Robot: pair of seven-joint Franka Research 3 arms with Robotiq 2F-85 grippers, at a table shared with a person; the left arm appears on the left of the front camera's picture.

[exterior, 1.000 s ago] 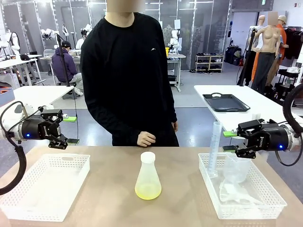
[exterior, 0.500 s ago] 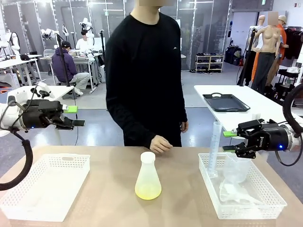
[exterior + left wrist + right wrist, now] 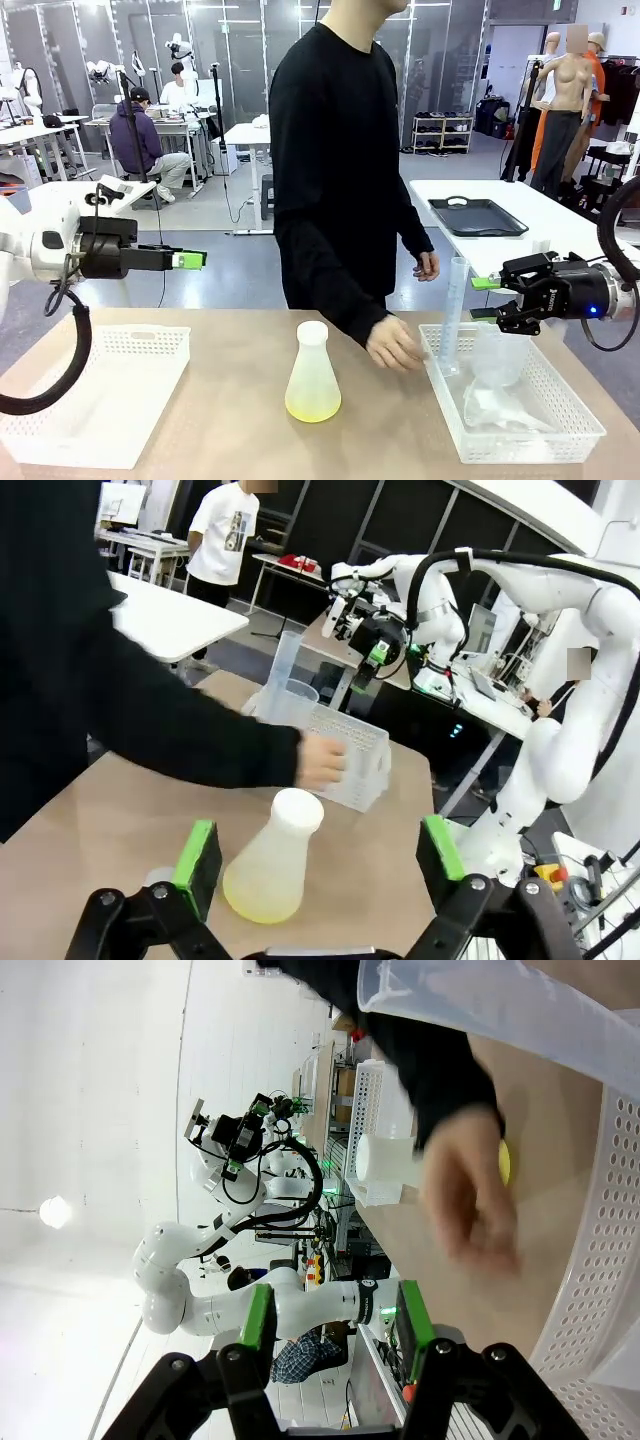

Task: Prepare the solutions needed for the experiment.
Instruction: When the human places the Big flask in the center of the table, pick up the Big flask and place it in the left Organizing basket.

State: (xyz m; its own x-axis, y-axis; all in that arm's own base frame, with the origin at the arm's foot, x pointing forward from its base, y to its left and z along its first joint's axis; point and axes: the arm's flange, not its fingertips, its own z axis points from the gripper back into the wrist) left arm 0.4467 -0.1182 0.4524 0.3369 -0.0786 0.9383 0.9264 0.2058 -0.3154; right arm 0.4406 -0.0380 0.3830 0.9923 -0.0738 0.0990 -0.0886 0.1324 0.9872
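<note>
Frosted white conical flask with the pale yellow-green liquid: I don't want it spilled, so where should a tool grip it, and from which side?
Probably the narrow neck of the frosted white conical flask, under its rim, approached level from the robot's left. The flask stands upright, its body slopes outward so a grip could slip, and the person's hand is near its right side.

Bright, even light, soft shadows; wrist views warp at edges.
</note>
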